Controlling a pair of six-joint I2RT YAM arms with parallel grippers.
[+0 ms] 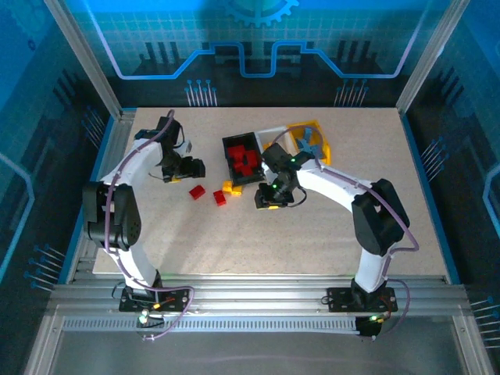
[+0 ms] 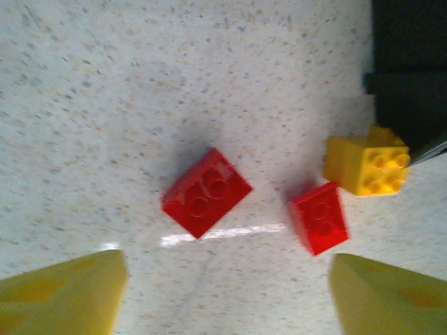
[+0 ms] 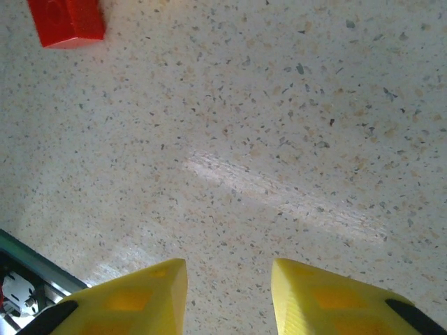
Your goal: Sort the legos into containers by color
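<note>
Left gripper [image 2: 227,264] has its yellow fingers [image 2: 63,296] spread wide, nothing held. Two red bricks [image 2: 207,192] [image 2: 319,218] lie just ahead between them, and a yellow brick [image 2: 367,165] sits ahead-right by the black bin [image 2: 412,63]. Right gripper [image 3: 228,269] is parted too and empty, with a lone red brick [image 3: 66,21] far ahead-left. From above, the black bin, a bunch of red legos [image 1: 244,162] inside, sits just beyond that gripper.

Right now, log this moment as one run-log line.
left gripper open near loose red legos | right gripper open, empty | black bin holds sorted red legos
</note>
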